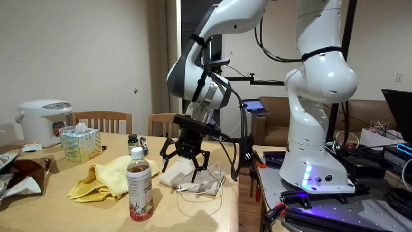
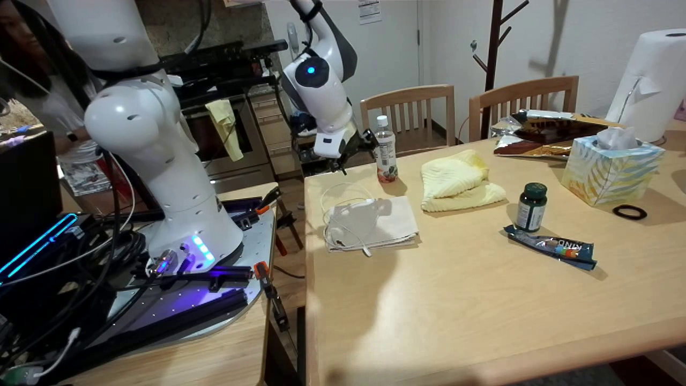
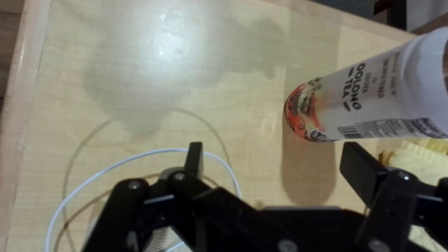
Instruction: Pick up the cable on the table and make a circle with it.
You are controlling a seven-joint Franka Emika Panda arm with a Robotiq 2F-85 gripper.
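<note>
The hand [image 1: 178, 175] hangs above the bench [image 2: 482, 321], fingers pointing down and spread wide, gripping nothing. In an exterior view the cable [image 3: 164, 151] lies in slack loops mostly over the folded pale cloth [image 2: 396, 222], one bend reaching past it toward eleven o'clock, one end at its six o'clock edge.

In the wrist view an arc of cord rises at nine o'clock from the hand and passes behind one finger; whether they touch I cannot tell. Its shadow falls apart from it, so that stretch must stand off the wood. Its own springiness probably props it up, and a raised bend should be easier to pinch than a flat one, which would explain the hand's wide, downward pose.

The bottle [image 1: 140, 193] stands upright at eight o'clock from the hand in an exterior view, near enough to be knocked. The yellow cloth [image 2: 455, 185] lies at two o'clock from the pale one, likely just everyday clutter.
</note>
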